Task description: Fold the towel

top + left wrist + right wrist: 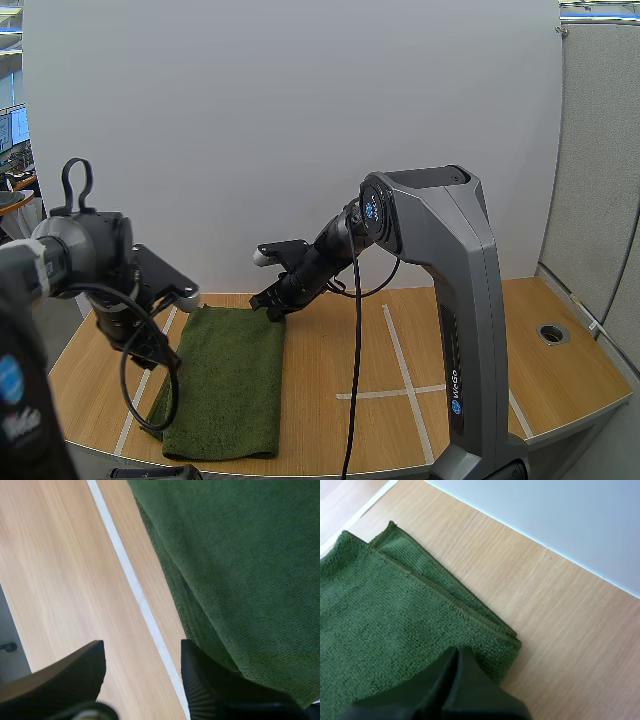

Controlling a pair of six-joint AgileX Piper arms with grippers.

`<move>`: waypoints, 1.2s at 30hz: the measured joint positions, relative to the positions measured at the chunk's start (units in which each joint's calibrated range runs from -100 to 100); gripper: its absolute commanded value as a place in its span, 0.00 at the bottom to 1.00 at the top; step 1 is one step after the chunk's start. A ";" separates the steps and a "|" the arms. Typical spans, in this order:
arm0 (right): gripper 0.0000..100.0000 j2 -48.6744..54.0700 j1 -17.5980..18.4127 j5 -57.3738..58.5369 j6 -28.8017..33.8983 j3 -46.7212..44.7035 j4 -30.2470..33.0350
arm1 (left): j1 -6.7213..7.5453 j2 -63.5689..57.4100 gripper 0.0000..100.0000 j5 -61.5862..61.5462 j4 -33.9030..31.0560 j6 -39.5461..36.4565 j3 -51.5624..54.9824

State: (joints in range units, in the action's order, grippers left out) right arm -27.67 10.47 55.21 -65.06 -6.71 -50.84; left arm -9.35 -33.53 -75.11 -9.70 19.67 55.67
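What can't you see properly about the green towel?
High view: the dark green terry towel's left edge, partly behind the left arm.
Right wrist view: whether the black right gripper touches the towel; its shut fingers cover the spot.
Left wrist view: most of the towel, cut off.
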 measured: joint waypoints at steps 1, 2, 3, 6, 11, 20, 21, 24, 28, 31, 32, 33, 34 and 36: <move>0.00 0.30 0.00 0.00 0.00 0.00 0.11 | -1.75 0.75 0.74 0.69 0.54 1.44 0.00; 0.00 0.29 0.00 0.00 0.00 0.00 0.11 | -3.01 1.49 0.74 0.69 1.61 1.60 0.00; 0.00 0.44 0.00 0.00 0.00 0.00 0.11 | -4.44 2.26 0.74 1.36 2.91 4.71 0.10; 0.00 0.68 0.00 0.00 0.00 0.00 0.23 | -10.38 5.39 0.74 2.94 11.32 13.46 0.14; 0.00 0.71 0.00 -0.17 0.00 0.00 0.33 | -17.27 9.64 0.74 2.32 22.98 25.97 0.38; 0.00 0.71 0.00 -0.98 0.00 0.00 0.70 | -23.63 15.87 0.74 -5.20 30.02 37.56 0.44; 0.00 0.71 0.00 -0.98 0.00 0.00 0.93 | -24.59 17.21 0.74 -8.27 30.85 39.23 0.44; 0.00 0.71 0.00 -1.04 0.46 0.00 2.08 | -26.30 21.41 0.74 -19.59 33.41 43.29 0.57; 0.00 0.71 0.00 -1.04 0.79 0.00 2.08 | -26.37 23.66 0.73 -21.49 35.37 44.51 0.57; 0.00 0.71 0.00 -1.22 0.83 0.00 2.08 | -26.37 24.93 0.73 -20.43 35.47 44.74 0.57; 0.00 0.71 0.00 -1.45 0.83 0.00 2.08 | -26.37 25.49 0.73 -20.11 35.58 44.74 0.75; 0.00 0.71 0.00 -1.58 0.83 0.00 2.08 | -26.37 25.70 0.73 -20.11 35.69 44.74 0.75; 0.00 0.71 0.00 -1.64 0.83 0.00 2.08 | -26.37 26.03 0.73 -20.11 35.79 44.84 0.88; 0.00 0.71 0.00 -2.11 0.83 0.00 2.11 | -26.37 26.76 0.73 -20.11 36.48 45.10 1.16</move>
State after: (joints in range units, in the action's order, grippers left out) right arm -26.95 10.47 53.10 -64.23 -6.71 -48.73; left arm -35.72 -6.77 -95.22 26.78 64.77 56.83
